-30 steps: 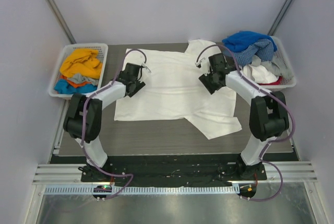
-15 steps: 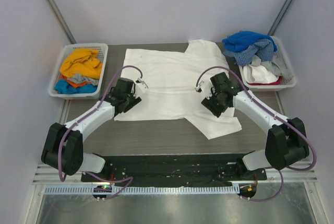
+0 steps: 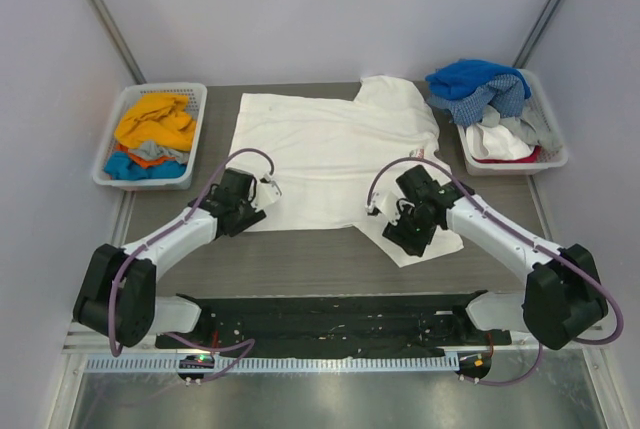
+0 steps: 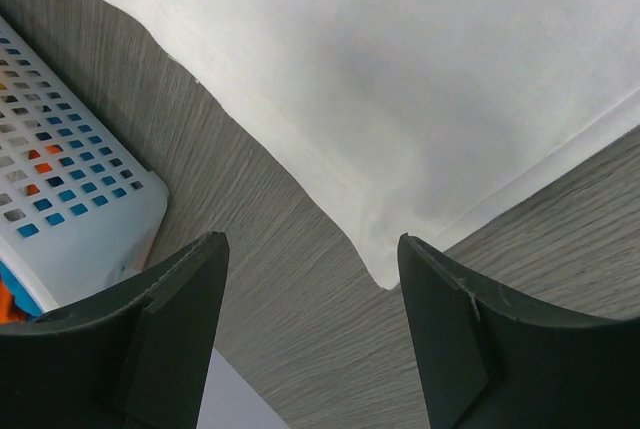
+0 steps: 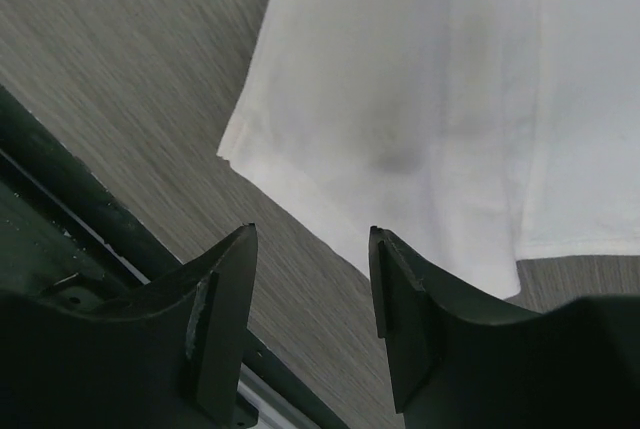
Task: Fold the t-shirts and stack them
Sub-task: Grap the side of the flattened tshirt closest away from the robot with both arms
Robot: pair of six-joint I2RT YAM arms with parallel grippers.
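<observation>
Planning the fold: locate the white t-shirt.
Top view: the white t-shirt lies spread flat mid-table, between the left basket and right basket.

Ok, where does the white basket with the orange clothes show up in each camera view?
Top external: the basket sits at the left, above mid-height.
Left wrist: lower left, only part of its slatted wall shows.
Right wrist: not in it.
Shared landmark: the white t-shirt, spread flat, in all three views.
</observation>
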